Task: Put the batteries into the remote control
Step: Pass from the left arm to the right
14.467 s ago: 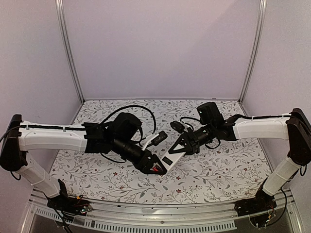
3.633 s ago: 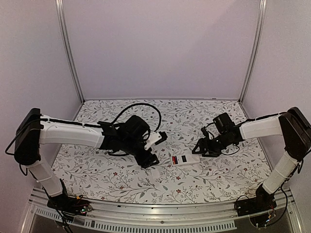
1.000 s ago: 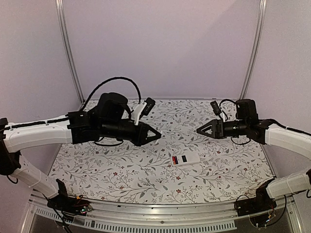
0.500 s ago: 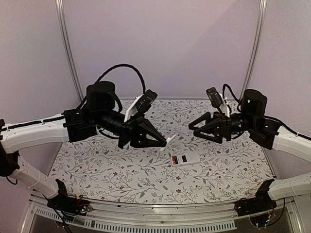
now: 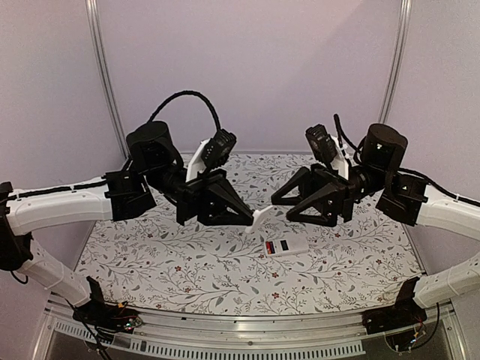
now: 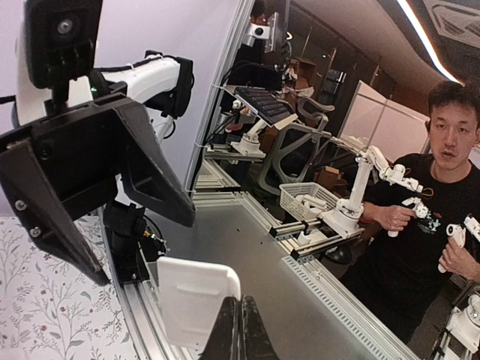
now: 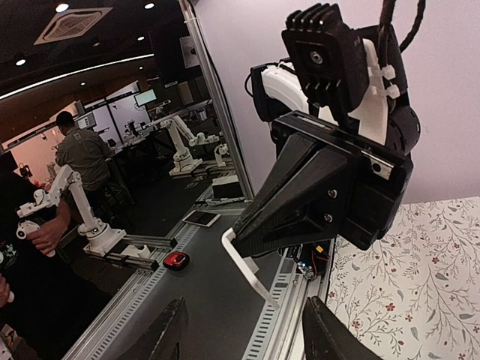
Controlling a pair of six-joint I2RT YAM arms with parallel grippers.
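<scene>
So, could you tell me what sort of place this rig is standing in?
Most likely a robotics lab: past the floral-covered table, the wrist views show other small white robot arms and a man holding white handles.

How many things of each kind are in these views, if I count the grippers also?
Grippers: 2, the left gripper and the right gripper
remote control: 1
white cover, held in the left gripper: 1
Total: 4
</scene>
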